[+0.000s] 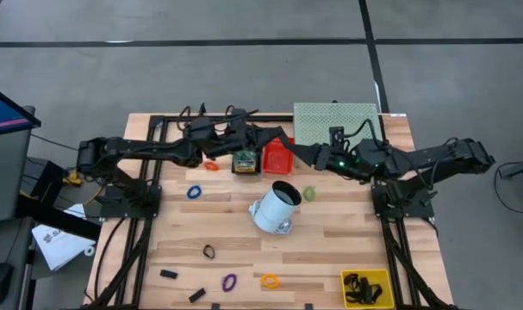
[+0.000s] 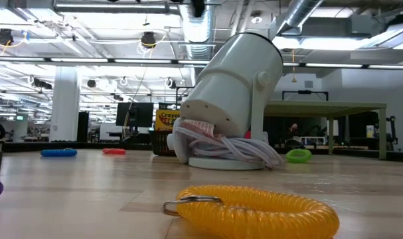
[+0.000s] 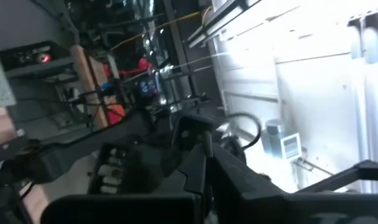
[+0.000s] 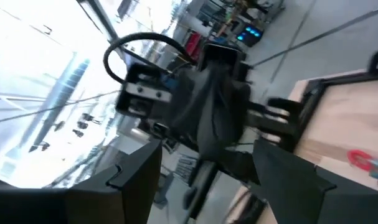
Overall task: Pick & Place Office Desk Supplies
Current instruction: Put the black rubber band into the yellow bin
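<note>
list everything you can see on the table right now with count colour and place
desk lamp: one, white, upright mid-table
basket: one, red, back centre
crayon box: one, yellow-green, beside the basket
mesh tray: one, pale green, back right
yellow bin: one, front right corner, black clips inside
coil rings: orange, blue, green, purple, yellow, one each, scattered
black ring: one, front left
binder clips: two, black, front left
left pincer: shut, over back centre
right pincer: open, by the basket
</note>
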Motion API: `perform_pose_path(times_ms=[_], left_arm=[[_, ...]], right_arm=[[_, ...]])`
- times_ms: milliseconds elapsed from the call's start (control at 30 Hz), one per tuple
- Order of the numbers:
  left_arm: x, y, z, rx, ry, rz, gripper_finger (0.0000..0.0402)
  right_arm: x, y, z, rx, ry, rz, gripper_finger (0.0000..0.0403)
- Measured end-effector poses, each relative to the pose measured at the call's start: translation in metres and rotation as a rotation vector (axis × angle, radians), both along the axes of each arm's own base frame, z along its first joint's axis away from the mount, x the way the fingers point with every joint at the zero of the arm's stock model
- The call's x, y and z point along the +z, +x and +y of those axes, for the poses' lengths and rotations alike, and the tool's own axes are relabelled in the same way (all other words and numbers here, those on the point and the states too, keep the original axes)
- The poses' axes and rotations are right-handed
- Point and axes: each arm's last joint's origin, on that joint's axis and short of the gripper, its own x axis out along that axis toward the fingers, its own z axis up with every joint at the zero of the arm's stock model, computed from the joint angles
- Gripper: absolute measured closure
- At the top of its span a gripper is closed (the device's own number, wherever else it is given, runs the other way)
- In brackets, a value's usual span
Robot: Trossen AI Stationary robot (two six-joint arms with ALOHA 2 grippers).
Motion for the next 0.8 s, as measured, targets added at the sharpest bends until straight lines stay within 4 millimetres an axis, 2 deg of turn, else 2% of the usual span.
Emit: perform_pose_path(times_ms=[300, 667, 800], left_arm=[[-0.006, 0.0046, -0.0004, -0.002, 0.003, 0.036, 0.04], [-0.0057, 0.0041, 0.0017, 0.001, 0.004, 0.035, 0.04], [-0.0055, 0.004, 0.002, 0.001, 0.005, 0.034, 0.04]], right_arm=[[0.0027, 0.0007, -0.0046, 0.003, -0.01, -0.026, 0.0169], [0.0021, 0.0017, -0.0053, 0.025, -0.024, -0.019, 0.0248], [0.001, 0.002, -0.0068, 0.027, -0.026, -0.008, 0.0294]])
